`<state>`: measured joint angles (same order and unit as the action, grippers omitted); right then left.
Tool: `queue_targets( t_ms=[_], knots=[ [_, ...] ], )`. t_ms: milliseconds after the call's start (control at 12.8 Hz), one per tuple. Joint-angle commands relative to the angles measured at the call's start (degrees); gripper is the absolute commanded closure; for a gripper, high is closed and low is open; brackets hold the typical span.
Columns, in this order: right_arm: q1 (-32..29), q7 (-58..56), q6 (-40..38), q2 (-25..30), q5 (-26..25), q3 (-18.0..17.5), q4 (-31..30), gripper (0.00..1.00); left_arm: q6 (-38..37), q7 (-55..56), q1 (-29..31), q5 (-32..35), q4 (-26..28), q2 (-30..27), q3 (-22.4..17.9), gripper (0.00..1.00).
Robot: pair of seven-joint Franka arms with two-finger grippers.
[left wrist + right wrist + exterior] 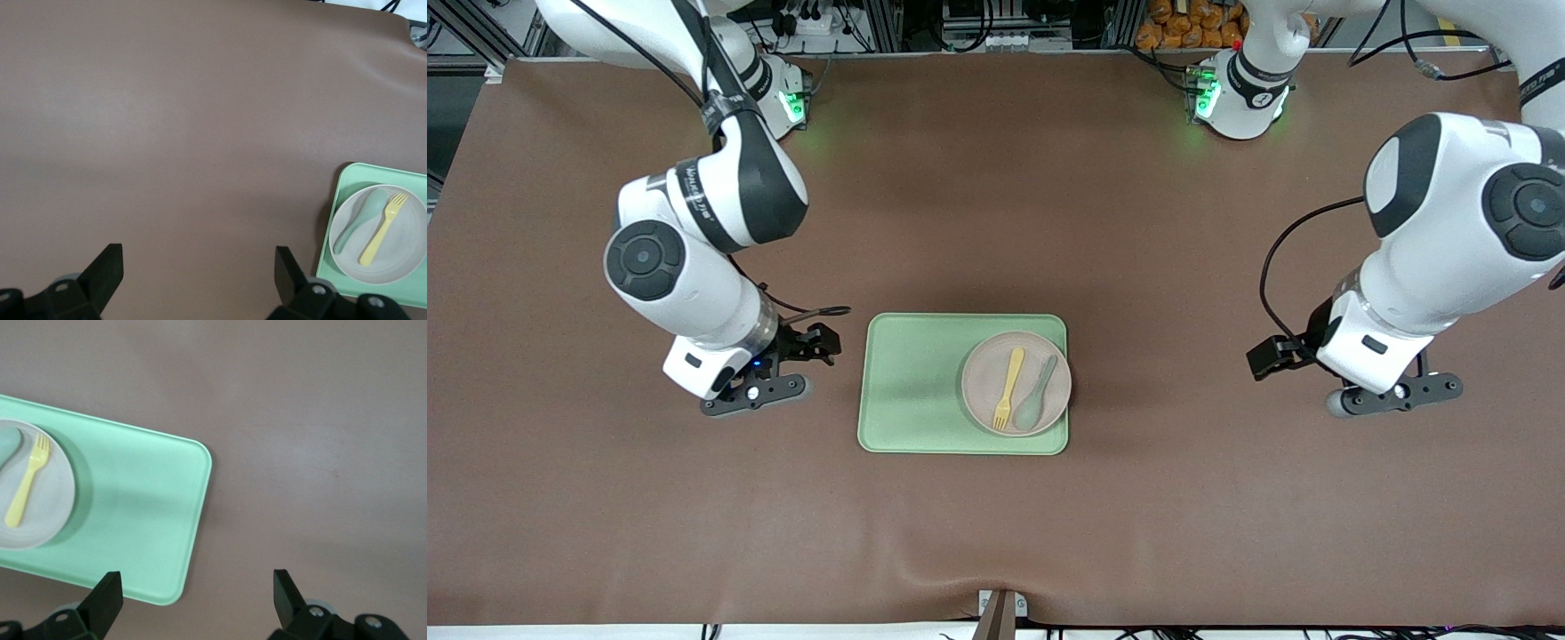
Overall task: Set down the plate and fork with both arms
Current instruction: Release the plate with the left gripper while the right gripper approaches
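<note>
Right now I have the left tool (pixel 1392 391) and the right tool (pixel 756 388) hovering wide and empty over bare table (pixel 996 533) at either end of the tray (pixel 911 382), because the fork (pixel 1009 376) lies on the plate (pixel 1016 383) with the spoon (pixel 1035 394).

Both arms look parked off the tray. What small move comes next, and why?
Probably bring the right claw over the fork. Both claws hover open and empty over bare table, the left claw too. The fork lies beside the spoon on the plate, on the tray.
</note>
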<state>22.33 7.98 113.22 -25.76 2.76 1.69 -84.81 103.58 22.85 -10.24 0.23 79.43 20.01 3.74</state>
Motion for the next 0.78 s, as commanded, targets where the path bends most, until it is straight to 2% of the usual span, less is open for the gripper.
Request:
queue_targets(
  t_ms=[0,313,548,705],
  knots=[
    [3.41,6.67,5.41,-3.67,-0.04,0.24,1.23,0.00,-2.85,0.53,0.13,1.26,1.17,-2.96,-1.10,0.00],
    [6.85,13.11,14.64,-9.29,-0.12,0.24,2.01,0.00,-7.34,-0.61,1.89,1.18,1.17,-5.85,-1.19,0.00],
    [7.81,13.12,18.78,-13.08,-0.12,0.24,3.16,0.00,-12.59,-1.84,1.89,1.18,1.17,-9.80,-4.52,0.00],
    [9.13,13.20,19.67,-14.13,-0.04,0.24,3.16,0.00,-15.77,-7.45,1.89,1.09,1.70,-12.01,-5.32,0.00]
  ],
)
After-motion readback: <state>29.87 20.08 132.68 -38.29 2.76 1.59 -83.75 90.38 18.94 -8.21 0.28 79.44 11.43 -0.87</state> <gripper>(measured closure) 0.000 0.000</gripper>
